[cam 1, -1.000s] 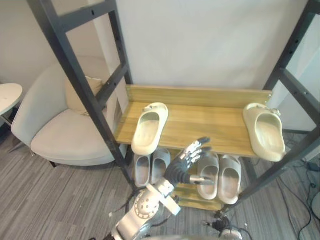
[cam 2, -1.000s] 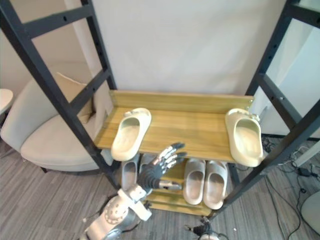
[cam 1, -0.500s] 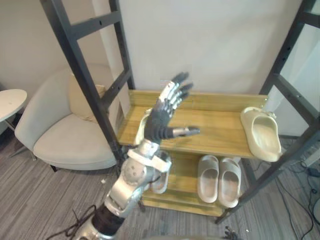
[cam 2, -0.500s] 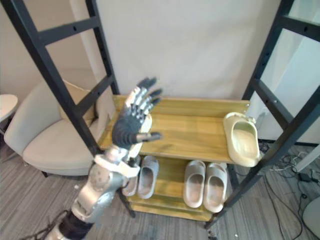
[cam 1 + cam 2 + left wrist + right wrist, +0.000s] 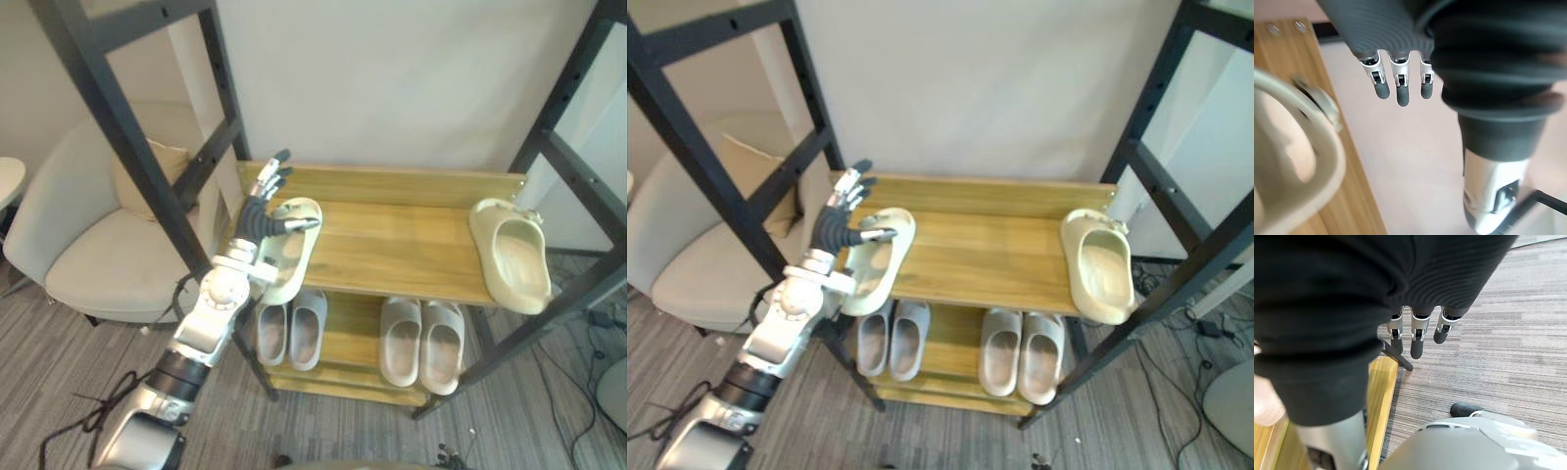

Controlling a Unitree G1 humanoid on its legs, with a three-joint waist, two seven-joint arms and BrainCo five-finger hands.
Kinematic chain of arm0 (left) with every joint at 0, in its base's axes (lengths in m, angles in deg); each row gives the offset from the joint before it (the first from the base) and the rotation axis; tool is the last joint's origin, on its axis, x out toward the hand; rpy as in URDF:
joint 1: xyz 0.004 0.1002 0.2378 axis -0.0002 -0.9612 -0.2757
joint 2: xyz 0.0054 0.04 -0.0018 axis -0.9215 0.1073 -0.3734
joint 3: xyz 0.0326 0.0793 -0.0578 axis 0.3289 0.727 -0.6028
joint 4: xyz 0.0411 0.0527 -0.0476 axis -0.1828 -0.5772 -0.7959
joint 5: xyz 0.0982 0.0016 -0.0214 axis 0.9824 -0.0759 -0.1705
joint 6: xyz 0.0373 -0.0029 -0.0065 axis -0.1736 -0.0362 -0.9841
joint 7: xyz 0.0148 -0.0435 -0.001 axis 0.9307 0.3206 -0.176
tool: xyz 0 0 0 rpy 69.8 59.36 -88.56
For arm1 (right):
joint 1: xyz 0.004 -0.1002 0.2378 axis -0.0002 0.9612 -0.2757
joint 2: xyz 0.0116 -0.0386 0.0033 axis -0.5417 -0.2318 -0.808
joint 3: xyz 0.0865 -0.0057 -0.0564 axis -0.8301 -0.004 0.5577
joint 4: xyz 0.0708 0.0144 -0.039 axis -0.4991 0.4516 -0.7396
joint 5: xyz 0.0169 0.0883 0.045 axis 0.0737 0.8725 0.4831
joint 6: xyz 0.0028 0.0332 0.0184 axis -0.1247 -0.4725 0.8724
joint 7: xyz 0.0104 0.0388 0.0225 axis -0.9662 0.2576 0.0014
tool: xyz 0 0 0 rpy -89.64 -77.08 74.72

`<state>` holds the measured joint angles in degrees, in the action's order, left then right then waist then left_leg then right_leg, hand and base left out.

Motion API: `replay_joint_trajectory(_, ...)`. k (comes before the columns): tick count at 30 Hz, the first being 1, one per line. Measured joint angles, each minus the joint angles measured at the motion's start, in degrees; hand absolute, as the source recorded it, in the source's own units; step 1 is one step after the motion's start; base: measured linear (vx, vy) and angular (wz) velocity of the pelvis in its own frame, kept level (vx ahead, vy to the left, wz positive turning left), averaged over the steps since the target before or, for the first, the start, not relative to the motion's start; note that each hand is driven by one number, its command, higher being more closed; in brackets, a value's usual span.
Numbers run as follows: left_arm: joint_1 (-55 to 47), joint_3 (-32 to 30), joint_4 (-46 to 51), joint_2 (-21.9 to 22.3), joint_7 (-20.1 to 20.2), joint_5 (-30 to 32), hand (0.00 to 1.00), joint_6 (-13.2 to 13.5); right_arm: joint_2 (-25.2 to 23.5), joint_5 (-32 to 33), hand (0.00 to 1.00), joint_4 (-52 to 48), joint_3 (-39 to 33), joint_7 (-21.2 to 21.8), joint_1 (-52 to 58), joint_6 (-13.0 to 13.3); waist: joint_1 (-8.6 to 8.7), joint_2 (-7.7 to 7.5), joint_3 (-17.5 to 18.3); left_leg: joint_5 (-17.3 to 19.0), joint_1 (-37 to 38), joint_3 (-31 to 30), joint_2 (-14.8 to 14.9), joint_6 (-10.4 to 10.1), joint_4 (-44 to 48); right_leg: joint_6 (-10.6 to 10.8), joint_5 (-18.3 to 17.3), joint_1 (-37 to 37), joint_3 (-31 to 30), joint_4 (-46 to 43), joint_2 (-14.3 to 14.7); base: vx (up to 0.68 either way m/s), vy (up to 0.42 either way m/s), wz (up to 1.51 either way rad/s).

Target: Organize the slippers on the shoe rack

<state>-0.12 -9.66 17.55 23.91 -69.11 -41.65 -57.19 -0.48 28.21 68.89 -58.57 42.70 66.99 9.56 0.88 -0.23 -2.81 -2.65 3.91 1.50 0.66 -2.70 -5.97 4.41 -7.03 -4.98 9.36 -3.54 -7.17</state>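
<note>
Left eye view: spread left hand [image 5: 263, 211] over smooth cream slipper [image 5: 291, 257], wood-grain shelf [image 5: 392, 245].

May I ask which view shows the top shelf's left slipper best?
The right eye view: the left slipper shows nearly whole beside the left hand. The left eye view hides more behind the arm; the left wrist view catches its rim.

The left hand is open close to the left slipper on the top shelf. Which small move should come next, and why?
Probably lower the left hand onto the left slipper and close the fingers on its rim. The hand is open and holds nothing, and this slipper lies tilted, overhanging the top shelf, far from the other cream slipper.
</note>
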Motion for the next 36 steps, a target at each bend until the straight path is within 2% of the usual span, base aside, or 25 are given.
replay_joint_trajectory(11,1.5,-3.0,-2.6,-2.2,-0.5,3.6,0.0,-1.3,-0.3,0.1,0.0,-2.3,-0.5,0.0,-0.2,0.0,-0.05,0.75,-0.6,0.3,0.0,1.6,0.4,-0.4,-0.1,-0.3,0.3,-0.1,-0.5,1.0,0.3,0.01,-0.009,-0.03)
replay_joint_trajectory(25,2.1,-3.1,-5.9,-4.5,-0.3,8.7,0.0,-1.8,-0.7,0.1,0.0,-4.7,-0.8,0.0,1.5,0.0,-0.21,1.04,-0.7,0.6,-0.9,2.8,1.4,-0.7,0.0,-0.6,0.8,0.9,-1.1,1.3,1.3,0.0,-0.008,-0.04)
replay_joint_trajectory(36,3.4,-3.1,-8.9,-4.7,-0.3,17.2,0.0,-4.1,-1.3,0.1,0.0,-7.1,-1.6,0.0,2.7,0.3,-0.21,1.25,-0.8,0.5,-0.8,3.3,1.9,-0.8,-0.2,-1.0,1.1,1.1,-1.7,1.4,1.8,-0.02,-0.004,-0.02)
